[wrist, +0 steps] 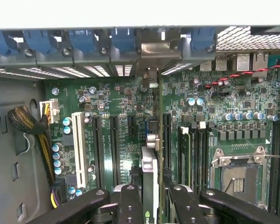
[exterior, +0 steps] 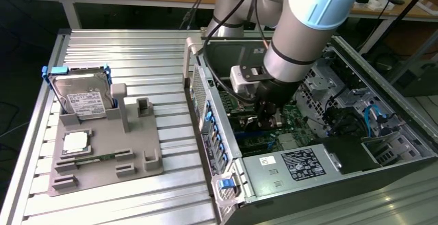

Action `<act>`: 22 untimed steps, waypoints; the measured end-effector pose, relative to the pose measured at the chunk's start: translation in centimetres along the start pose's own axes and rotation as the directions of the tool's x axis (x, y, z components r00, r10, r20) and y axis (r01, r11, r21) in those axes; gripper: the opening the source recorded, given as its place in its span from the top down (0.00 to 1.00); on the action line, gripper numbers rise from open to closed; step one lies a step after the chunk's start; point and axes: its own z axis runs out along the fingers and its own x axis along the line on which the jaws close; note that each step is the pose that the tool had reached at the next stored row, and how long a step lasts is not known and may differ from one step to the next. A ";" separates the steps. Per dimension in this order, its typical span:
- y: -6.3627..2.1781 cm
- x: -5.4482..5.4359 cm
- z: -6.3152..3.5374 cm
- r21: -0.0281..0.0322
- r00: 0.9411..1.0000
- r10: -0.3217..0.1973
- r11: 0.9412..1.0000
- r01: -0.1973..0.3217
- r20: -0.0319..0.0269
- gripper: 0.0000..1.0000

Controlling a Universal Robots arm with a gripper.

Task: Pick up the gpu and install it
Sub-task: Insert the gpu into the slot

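Hand (wrist: 156, 201) clamps gpu (wrist: 149, 173); thin card edge-on over motherboard (wrist: 121, 122)

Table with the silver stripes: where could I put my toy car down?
Bare table lies beyond the hard drive, and in front of the grey holder along the near edge. A narrow strip runs between holder and computer case. Inside the case it is crowded: the jaws hold the gpu among slots and cables.
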 end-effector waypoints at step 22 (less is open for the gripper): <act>0.04 0.1 0.68 0.000 1.000 0.000 1.000 0.000 0.003 0.73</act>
